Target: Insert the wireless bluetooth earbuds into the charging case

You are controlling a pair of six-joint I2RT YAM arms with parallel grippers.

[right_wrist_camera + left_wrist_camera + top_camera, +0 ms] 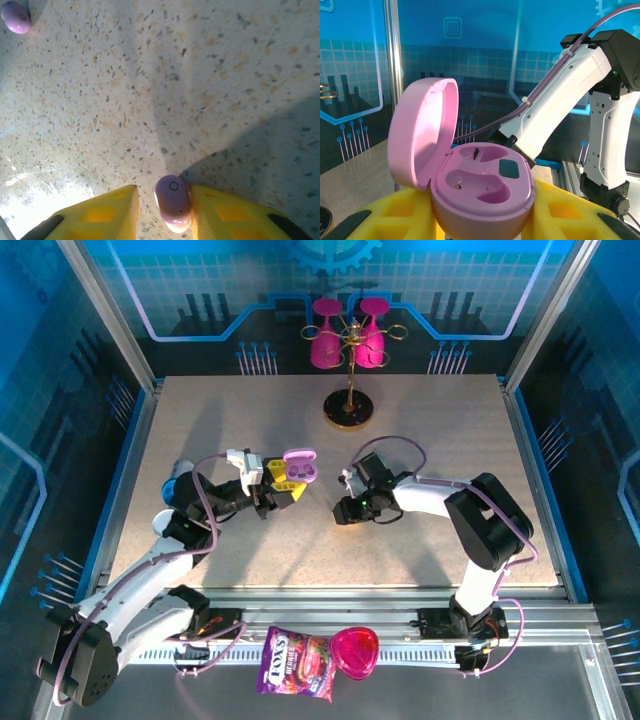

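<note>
My left gripper (283, 483) is shut on the lilac charging case (300, 466), holding it above the table with its lid open. In the left wrist view the case (482, 190) sits between the yellow fingers (570, 210), and both of its sockets are empty. My right gripper (343, 508) is low on the table and open. One lilac earbud (173, 197) lies between its yellow fingers (110, 215); it touches the right finger and a gap remains on the left. A second lilac earbud (16, 17) lies on the table farther off.
A gold rack with pink glasses (350, 340) stands at the back on a black base (349, 412). A blue round cap (178, 483) lies beside the left arm. A sweets bag (295, 663) and a pink heart-shaped box (355, 652) lie on the front rail.
</note>
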